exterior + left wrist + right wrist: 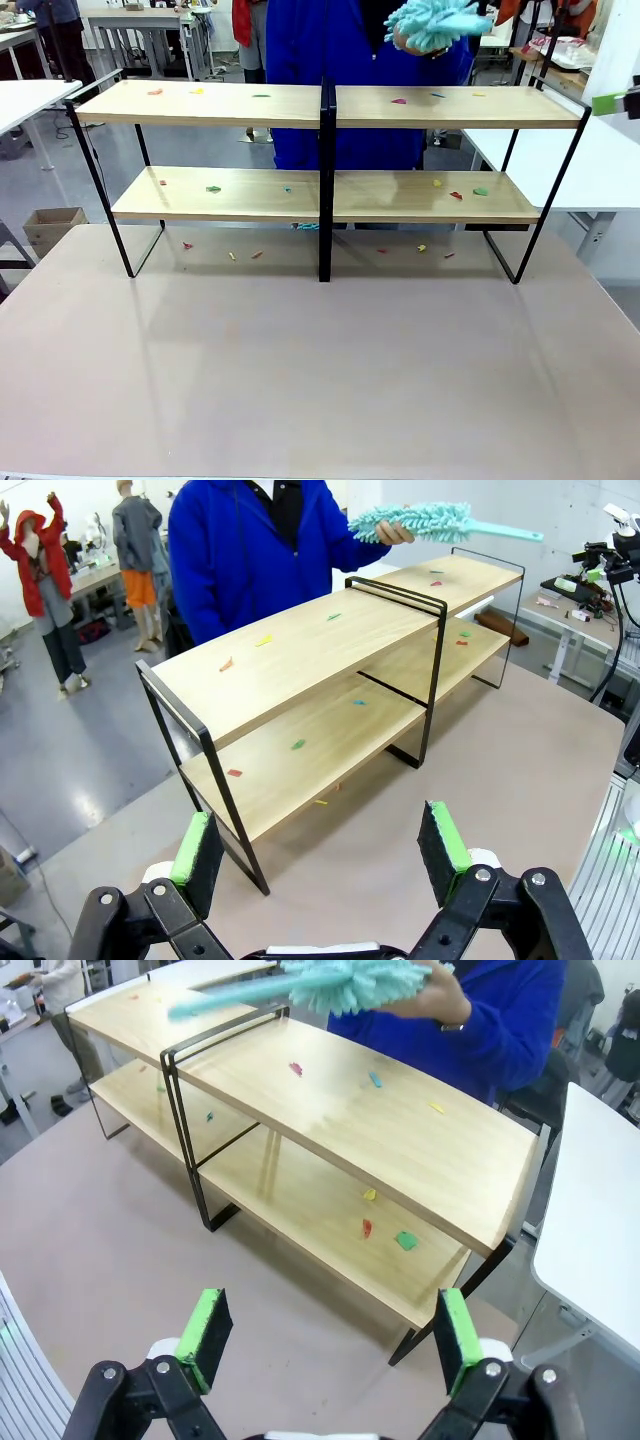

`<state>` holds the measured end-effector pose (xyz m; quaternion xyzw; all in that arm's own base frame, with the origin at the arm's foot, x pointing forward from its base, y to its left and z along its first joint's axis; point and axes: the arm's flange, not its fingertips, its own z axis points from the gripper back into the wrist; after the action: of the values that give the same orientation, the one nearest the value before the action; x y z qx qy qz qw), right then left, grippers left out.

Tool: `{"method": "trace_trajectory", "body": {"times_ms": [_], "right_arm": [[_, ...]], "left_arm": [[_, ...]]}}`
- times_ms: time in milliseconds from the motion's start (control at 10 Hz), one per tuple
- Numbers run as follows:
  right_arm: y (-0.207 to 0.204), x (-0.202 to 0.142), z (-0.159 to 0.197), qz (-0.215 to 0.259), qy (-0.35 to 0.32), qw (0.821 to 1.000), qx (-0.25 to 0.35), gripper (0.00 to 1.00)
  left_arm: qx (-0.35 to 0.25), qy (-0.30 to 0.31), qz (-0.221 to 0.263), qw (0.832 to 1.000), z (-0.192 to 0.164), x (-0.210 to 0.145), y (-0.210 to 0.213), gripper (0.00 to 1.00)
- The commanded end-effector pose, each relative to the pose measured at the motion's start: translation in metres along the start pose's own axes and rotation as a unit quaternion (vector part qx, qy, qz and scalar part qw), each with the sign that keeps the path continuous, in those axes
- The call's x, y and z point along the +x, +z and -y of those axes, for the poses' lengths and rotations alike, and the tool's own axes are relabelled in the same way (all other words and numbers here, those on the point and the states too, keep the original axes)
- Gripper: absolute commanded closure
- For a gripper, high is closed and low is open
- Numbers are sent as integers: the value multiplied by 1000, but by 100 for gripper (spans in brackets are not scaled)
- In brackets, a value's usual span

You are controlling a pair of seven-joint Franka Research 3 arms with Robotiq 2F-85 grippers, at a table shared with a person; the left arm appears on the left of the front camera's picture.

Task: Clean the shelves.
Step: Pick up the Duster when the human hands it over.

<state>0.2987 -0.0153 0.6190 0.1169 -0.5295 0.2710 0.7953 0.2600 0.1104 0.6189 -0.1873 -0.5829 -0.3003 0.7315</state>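
Note:
The shelves (230, 104) are a two-tier rack of light-wood boards in a black frame, standing at the far side of the beige tabletop (320, 380). Small coloured scraps (480, 191) lie on both boards and on the table under them. A person in a blue jacket (320, 40) stands behind, holding a fluffy turquoise duster (435, 22) above the top board's right half. In the left wrist view the shelves (300, 650) lie ahead of my open left gripper (320, 845). My right gripper (325, 1330) is open too, with the shelves (400, 1130) beyond it.
White tables stand at the left (25, 98) and right (570, 160) of the rack. A cardboard box (52, 228) sits on the floor at the left. The near part of the beige tabletop is bare.

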Motion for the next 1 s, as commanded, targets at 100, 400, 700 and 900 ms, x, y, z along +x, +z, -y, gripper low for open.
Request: {"method": "trace_trajectory", "body": {"times_ms": [100, 400, 700, 900], "right_arm": [[3, -11, -4, 27, 8, 1000, 11, 0], [7, 3, -1, 12, 1, 1000, 2, 0], [7, 3, -1, 12, 1, 1000, 2, 0], [7, 3, -1, 12, 1, 1000, 2, 0]], "left_arm": [[-3, -1, -3, 1000, -2, -2, 0, 0], [-3, -1, -3, 1000, -2, -2, 0, 0], [-3, -1, -3, 1000, -2, -2, 0, 0], [-3, -1, -3, 1000, -2, -2, 0, 0]]}}
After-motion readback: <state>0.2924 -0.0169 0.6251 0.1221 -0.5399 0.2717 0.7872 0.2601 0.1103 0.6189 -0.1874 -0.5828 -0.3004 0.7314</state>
